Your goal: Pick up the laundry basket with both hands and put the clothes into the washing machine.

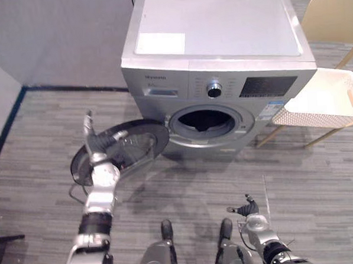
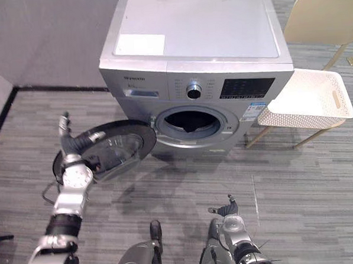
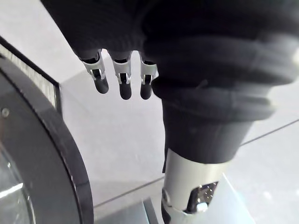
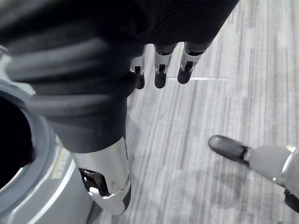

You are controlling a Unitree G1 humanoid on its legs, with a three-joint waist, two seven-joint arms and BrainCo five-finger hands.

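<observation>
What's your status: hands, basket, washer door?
Both open: left hand raised by the open door, right hand low. Laundry basket unheld on the chair beside the washing machine. Drum opening unblocked.

The round hole (image 1: 204, 120) in the front of the big silver washing machine (image 1: 219, 41) is wide open, and the grey striped floor (image 1: 255, 169) before it gives room. Its round dark glass door (image 1: 138, 143) sticks out to the left, right by the left hand (image 1: 96, 149). The white plastic basket with little holes (image 1: 326, 100) sits on a pale chair (image 1: 333, 17), just beside the machine's right side.
</observation>
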